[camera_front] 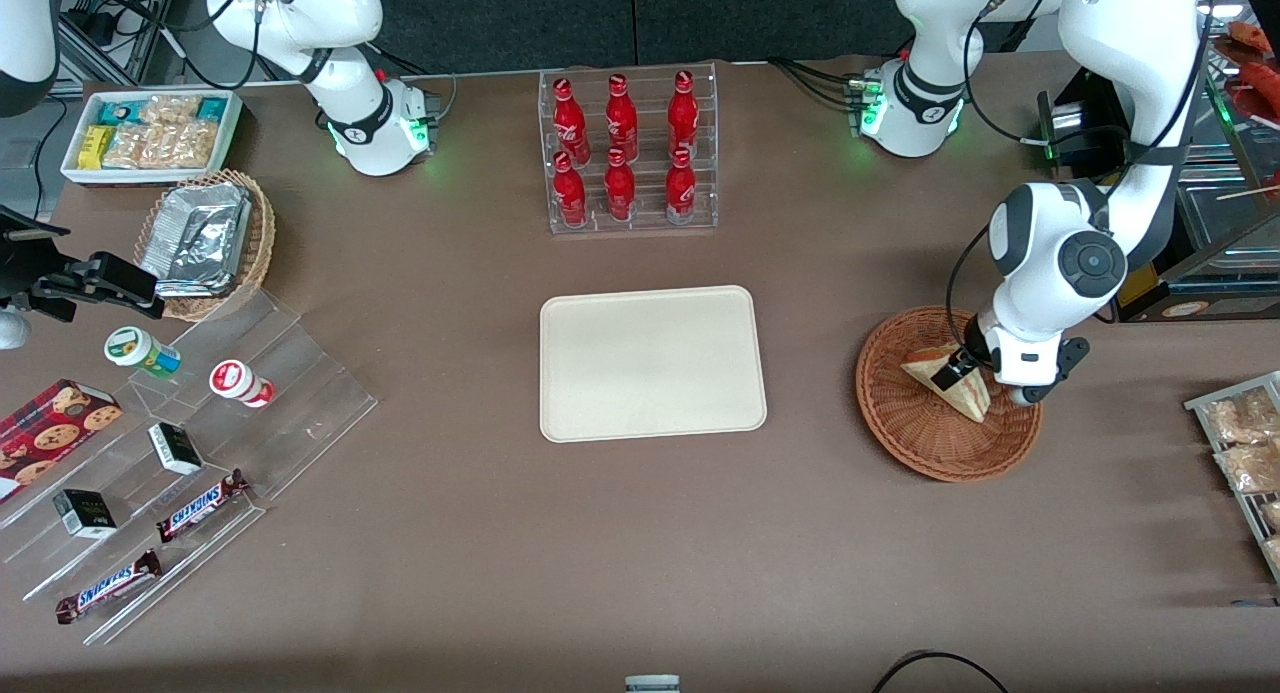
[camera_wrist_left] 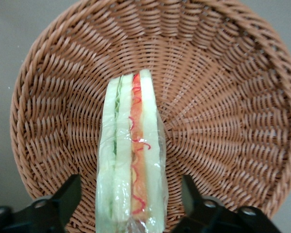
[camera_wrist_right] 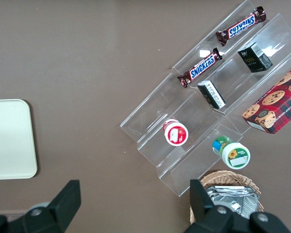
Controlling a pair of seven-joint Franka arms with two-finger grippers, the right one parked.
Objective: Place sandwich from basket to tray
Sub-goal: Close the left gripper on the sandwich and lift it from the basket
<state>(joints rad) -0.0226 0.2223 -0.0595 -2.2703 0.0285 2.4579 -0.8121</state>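
The sandwich (camera_front: pixel 966 399) is a wrapped white-bread wedge with a red-orange filling stripe, standing on edge in the reddish-brown wicker basket (camera_front: pixel 940 461) toward the working arm's end of the table. My left gripper (camera_front: pixel 968 371) is lowered into the basket and open, straddling the sandwich (camera_wrist_left: pixel 131 145). Each of its black fingers (camera_wrist_left: pixel 68 194) stands a little apart from the bread, with basket weave (camera_wrist_left: pixel 223 97) showing in both gaps. The gripper (camera_wrist_left: pixel 130 187) holds nothing. The cream tray (camera_front: pixel 650 363) lies flat at mid-table beside the basket, with nothing on it. Two corners of the tray (camera_wrist_right: pixel 9 138) show in the right wrist view.
A clear rack of red bottles (camera_front: pixel 628 153) stands farther from the front camera than the tray. Toward the parked arm's end are a stepped acrylic display with snacks (camera_front: pixel 180 443), a tan basket of foil packets (camera_front: pixel 205 238) and a white bin (camera_front: pixel 150 133). A rack of snack bags (camera_front: pixel 1245 443) sits near the basket.
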